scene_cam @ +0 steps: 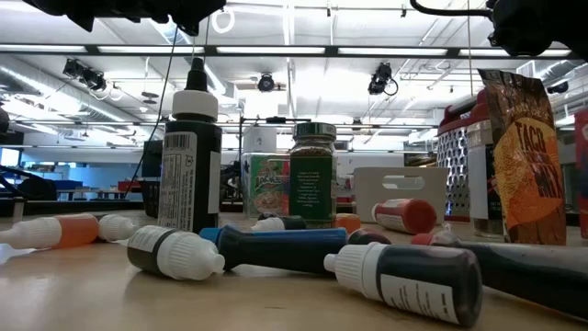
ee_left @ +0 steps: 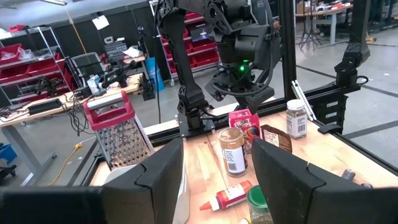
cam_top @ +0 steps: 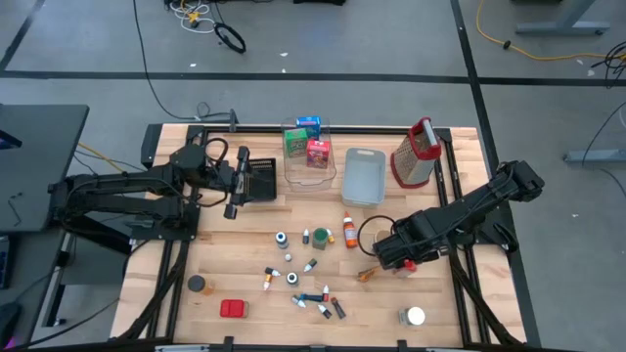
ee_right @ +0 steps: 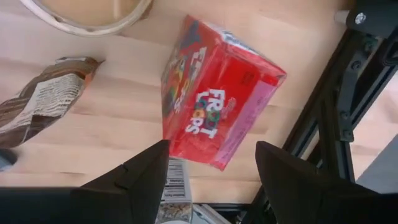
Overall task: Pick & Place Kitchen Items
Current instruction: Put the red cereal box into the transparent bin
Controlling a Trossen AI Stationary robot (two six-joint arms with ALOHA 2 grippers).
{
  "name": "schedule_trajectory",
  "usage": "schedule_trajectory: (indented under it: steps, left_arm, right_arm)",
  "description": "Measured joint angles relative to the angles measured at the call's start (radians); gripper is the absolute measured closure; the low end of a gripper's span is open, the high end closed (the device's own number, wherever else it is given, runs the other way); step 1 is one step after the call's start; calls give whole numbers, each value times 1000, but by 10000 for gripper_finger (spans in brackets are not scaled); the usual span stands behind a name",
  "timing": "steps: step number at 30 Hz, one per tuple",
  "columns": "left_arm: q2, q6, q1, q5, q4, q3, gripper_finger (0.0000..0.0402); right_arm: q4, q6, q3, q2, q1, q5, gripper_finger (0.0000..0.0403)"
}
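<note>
The kitchen items lie scattered over the wooden table: small bottles (cam_top: pixel 311 264), a red box (cam_top: pixel 233 309), a dark jar (cam_top: pixel 198 284) and a white-lidded jar (cam_top: pixel 416 316). My right gripper (ee_right: pixel 212 147) points down at the table's right, open, over a red cereal box (ee_right: pixel 214 102). The box's near corner lies between the fingers. A brown taco packet (ee_right: pixel 43 102) lies beside it. My left gripper (ee_left: pixel 217 180) hangs level and open near the table's far left (cam_top: pixel 274 182), nothing between its fingers. My right gripper comes from above with a finger (ee_right: pixel 146 177) on either side of the red box's near corner (ee_right: pixel 214 158). I cannot tell whether a finger touches the box.
A clear bin (cam_top: pixel 293 176) at the far middle holds green, blue and red boxes. Beside it stand a grey-blue tray (cam_top: pixel 364 178) and a metal grater with a red handle (cam_top: pixel 415 154). A red-capped bottle (cam_top: pixel 349 233) lies near my right gripper.
</note>
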Motion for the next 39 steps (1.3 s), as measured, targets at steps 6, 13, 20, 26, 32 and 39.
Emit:
schedule_trajectory:
  steps: [6,13,20,26,32,39]
  left_arm:
    - [0,0,0,0,-1,0,202]
    - [0,-26,0,0,-2,0,200]
    - [0,-24,0,0,-2,0,202]
    - [0,-24,0,0,-1,0,200]
    - [0,-24,0,0,-1,0,202]
    - [0,-25,0,0,-2,0,201]
  right_arm:
    - [28,-2,0,0,0,58,152]
    - [27,24,-18,0,1,55,152]
    - [28,23,-23,0,1,37,152]
    - [16,-10,-23,0,1,3,152]
    - [12,22,-23,0,1,13,152]
    - [5,57,-23,0,3,64,152]
